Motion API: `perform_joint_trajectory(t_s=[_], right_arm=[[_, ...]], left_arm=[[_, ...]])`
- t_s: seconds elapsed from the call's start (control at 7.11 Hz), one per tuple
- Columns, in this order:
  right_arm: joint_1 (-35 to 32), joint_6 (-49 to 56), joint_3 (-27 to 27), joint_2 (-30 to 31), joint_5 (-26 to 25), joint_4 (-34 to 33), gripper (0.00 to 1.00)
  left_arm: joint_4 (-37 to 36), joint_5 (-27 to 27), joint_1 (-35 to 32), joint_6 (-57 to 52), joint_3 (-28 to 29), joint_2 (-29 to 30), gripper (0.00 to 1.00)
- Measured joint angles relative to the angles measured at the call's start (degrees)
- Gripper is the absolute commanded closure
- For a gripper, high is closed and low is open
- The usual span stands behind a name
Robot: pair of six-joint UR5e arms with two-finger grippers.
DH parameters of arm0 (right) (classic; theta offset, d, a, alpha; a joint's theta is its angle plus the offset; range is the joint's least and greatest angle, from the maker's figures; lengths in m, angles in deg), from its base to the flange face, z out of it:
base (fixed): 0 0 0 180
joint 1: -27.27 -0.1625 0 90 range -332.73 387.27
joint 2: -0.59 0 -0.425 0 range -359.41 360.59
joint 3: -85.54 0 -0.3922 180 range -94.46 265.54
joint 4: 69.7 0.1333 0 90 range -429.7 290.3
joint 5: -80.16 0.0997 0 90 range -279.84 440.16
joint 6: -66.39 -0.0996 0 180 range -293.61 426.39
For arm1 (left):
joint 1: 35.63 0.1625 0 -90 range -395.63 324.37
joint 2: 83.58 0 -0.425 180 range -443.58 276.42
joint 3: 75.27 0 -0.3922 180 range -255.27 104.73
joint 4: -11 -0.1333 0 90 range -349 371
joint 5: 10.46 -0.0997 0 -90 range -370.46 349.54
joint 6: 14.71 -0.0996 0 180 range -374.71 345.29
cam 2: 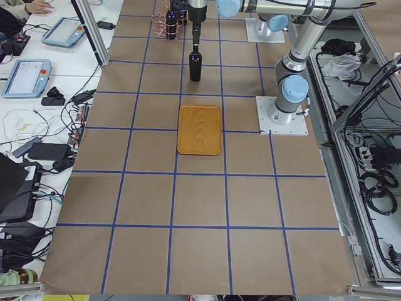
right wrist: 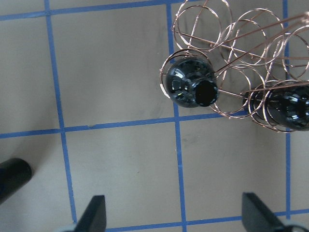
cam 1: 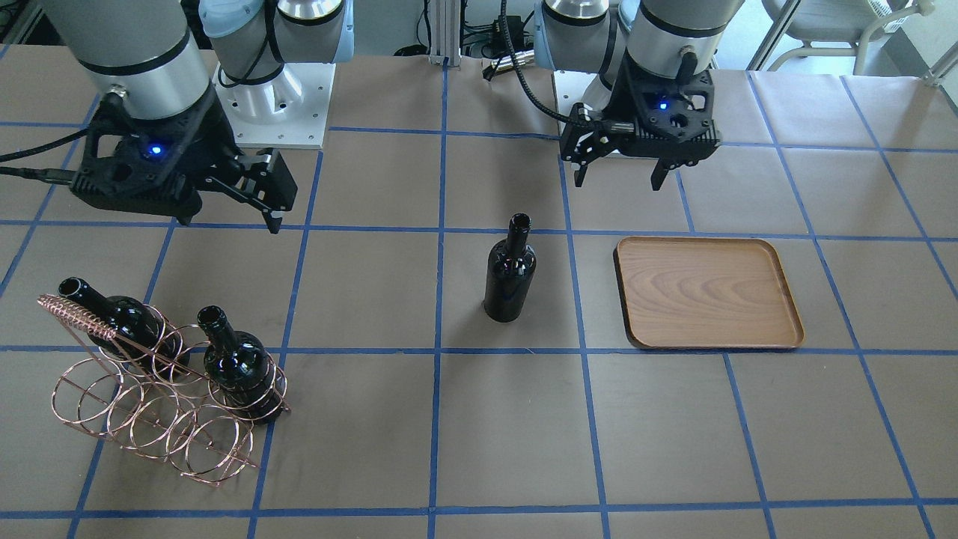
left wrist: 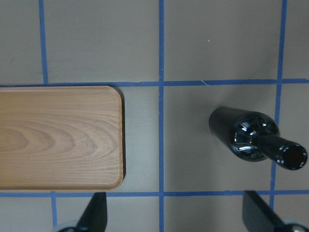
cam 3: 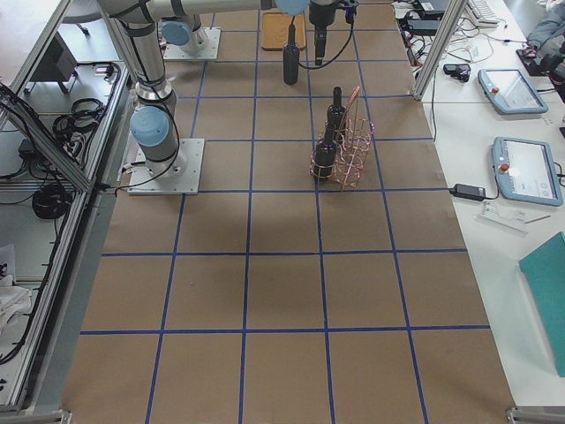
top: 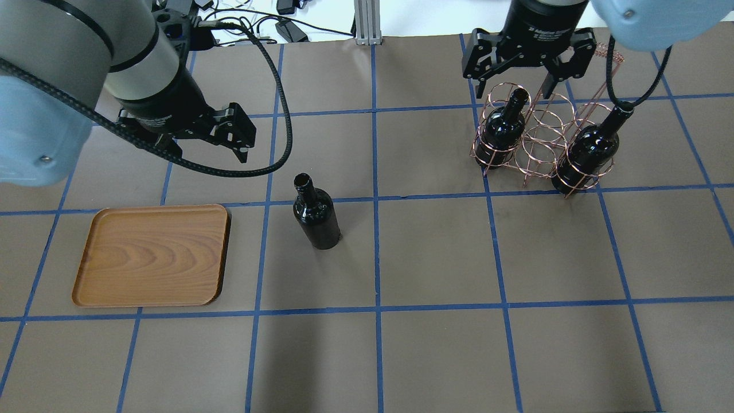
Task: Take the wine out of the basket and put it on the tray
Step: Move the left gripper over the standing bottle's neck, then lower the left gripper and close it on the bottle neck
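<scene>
We see one wine bottle [cam 1: 510,273] standing upright on the bare worktop [cam 1: 374,419], out of the basket [top: 538,142] and not on the tray [cam 1: 707,292]. It stands between the two, nearer the tray but clearly apart from its rim, with its narrow neck uncorked. The tray lies flat on the robot's left side with nothing on it.

The left claw [cam 1: 620,180] hangs above the worktop between the tray and the bottle. Its fingers are spread wide and hold nothing. In its wrist view we find the tray's corner and the bottle below, both clear of the fingertips.

The right claw [top: 512,83] hangs over the basket on the robot's right side, equally wide and empty. Two other bottles [top: 507,126] stand in the basket's wire rings, with at least one empty ring between them. As far as we can tell from the wrist view, the nearer bottle's mouth sits beyond the gap between the fingers, not inside it.
</scene>
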Motion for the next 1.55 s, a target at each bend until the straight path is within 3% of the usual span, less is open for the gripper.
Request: perform_joint_trajectory(t_s=[0.42, 0.84, 1.12, 1.27, 1.55], right_arm=[[1.3, 0.2, -0.5, 0.3, 0.0, -0.1, 0.00], [1.4, 0.1, -0.8, 0.3, 0.1, -0.2, 0.00], [1.4, 0.0, -0.9, 0.2, 0.2, -0.2, 0.00], [1.4, 0.0, -1.0, 0.2, 0.2, -0.2, 0.00], [1.4, 0.0, -1.1, 0.2, 0.3, -0.2, 0.00]], left_arm=[[-4.3, 0.2, -5.2, 0.3, -0.2, 4.4, 0.00], [-9.2, 5.4, -7.0, 1.4, -0.9, 9.3, 0.00], [-9.8, 5.5, -7.2, 1.3, -2.8, 10.5, 0.10], [-9.8, 5.2, -7.2, 0.8, -3.5, 10.7, 0.24], [-10.1, 5.0, -7.1, 0.0, -3.6, 11.4, 0.24]])
